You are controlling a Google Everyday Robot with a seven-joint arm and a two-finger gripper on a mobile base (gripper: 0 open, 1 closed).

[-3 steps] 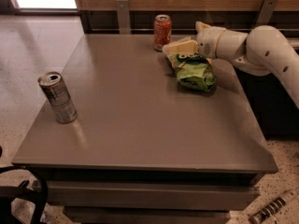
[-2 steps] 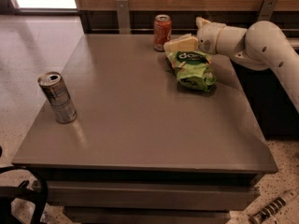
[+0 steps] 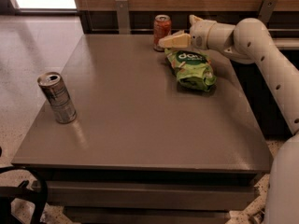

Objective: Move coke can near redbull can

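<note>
The coke can [image 3: 162,32], orange-red with a silver top, stands upright at the far edge of the grey table [image 3: 140,125]. The redbull can [image 3: 57,97], slim and grey-silver, stands upright near the table's left edge, far from the coke can. My gripper [image 3: 164,41] reaches in from the right on a white arm [image 3: 261,45]. Its cream fingers [image 3: 176,41] point left, and the near one's tip overlaps the front of the coke can's lower half, but they are not around it. The gripper is open and holds nothing.
A green snack bag [image 3: 191,69] lies on the table just below the gripper, right of centre. A wooden wall with metal brackets [image 3: 122,13] runs behind the table. Speckled floor lies to the left. A dark chair part [image 3: 18,195] sits at the bottom left.
The gripper has moved left and a little away from the camera, over the top of the snack bag, closing in on the coke can. Both cans and the bag have stayed put.
</note>
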